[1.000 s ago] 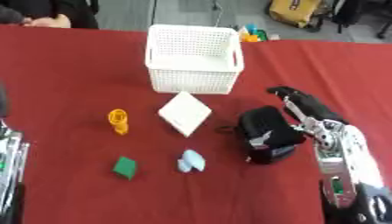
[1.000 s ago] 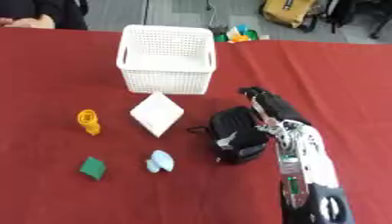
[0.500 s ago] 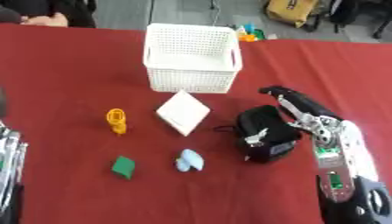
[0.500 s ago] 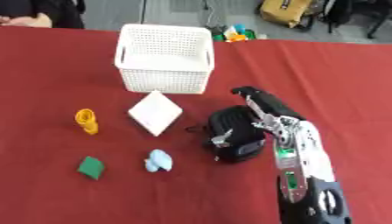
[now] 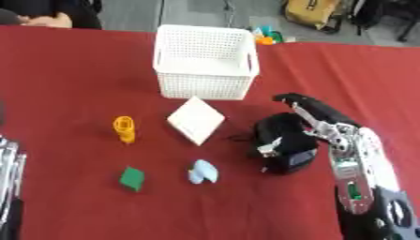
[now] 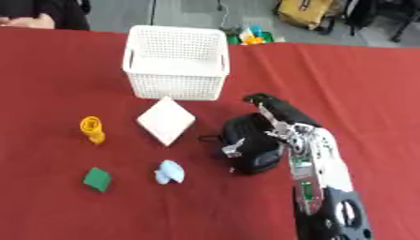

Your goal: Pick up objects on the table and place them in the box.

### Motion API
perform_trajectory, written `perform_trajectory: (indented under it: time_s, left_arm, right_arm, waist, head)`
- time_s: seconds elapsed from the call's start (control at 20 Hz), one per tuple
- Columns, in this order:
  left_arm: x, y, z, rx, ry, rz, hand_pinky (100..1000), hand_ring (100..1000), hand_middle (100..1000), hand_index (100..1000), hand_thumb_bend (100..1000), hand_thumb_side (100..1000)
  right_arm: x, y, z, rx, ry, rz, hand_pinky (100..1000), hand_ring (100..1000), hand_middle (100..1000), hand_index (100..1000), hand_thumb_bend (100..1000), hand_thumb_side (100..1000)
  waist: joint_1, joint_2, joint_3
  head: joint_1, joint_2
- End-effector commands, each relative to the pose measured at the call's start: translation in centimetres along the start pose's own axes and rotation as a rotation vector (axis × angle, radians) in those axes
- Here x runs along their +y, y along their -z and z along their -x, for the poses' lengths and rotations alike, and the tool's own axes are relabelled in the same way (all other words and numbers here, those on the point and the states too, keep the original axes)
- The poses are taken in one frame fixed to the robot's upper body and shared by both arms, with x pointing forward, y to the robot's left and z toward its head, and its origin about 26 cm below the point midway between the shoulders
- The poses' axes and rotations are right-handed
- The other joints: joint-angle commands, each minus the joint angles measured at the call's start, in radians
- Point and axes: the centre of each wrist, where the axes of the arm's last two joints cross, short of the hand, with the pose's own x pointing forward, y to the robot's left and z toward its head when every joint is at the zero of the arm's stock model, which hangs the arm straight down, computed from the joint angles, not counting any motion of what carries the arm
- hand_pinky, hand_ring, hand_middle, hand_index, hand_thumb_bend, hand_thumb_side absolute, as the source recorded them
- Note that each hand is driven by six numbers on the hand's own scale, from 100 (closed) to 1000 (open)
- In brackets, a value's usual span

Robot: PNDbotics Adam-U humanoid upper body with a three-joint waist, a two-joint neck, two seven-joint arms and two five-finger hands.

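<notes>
A white mesh basket stands at the back middle of the red table. In front of it lie a white diamond-shaped flat piece, an orange object, a green piece and a pale blue lump. A black object rests on the cloth to the right. My right hand is over it, dark fingers stretched past its far side and the thumb at its near left face. A silver part of my left hand shows at the lower left edge.
Small colourful things sit on the floor beyond the table's far edge behind the basket. A yellow bag lies on the floor beyond. Bare red cloth spreads left of the basket.
My right hand has slid left and a little forward, coming further over the black object. The black object and the other pieces stay where they were.
</notes>
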Motion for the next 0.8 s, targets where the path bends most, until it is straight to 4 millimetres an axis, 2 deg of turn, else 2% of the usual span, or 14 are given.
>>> perform_trajectory:
  time_s: [0.05,0.25,0.3,0.8]
  left_arm:
    - [0.00,0.69,-0.49,-0.024,-0.010,-0.006,574,545,518,720,132,911]
    - [0.06,0.67,-0.48,-0.019,-0.014,-0.012,573,544,517,719,133,912]
    - [0.06,0.69,-0.48,-0.019,-0.015,-0.013,571,543,516,716,133,911]
    - [0.07,0.66,-0.48,-0.018,-0.016,-0.014,568,541,514,714,132,912]
  right_arm:
    - [-0.36,-0.09,-0.04,-0.011,-0.089,0.033,949,983,955,984,940,624]
    - [-0.03,0.00,0.17,-0.012,-0.129,0.035,954,984,957,975,929,640]
    - [0.04,0.02,0.24,-0.011,-0.138,0.032,978,990,961,960,920,660]
    - [0.16,-0.03,0.25,-0.006,-0.220,0.037,991,991,960,946,897,666]
  waist:
    - [-0.001,-0.017,-0.003]
    - [-0.004,-0.017,-0.004]
    - [-0.005,-0.017,-0.004]
    - [-0.003,-0.010,-0.009]
  head:
    - [0.005,0.000]
    - [0.008,-0.001]
    - [0.008,-0.002]
    - [0.010,-0.006]
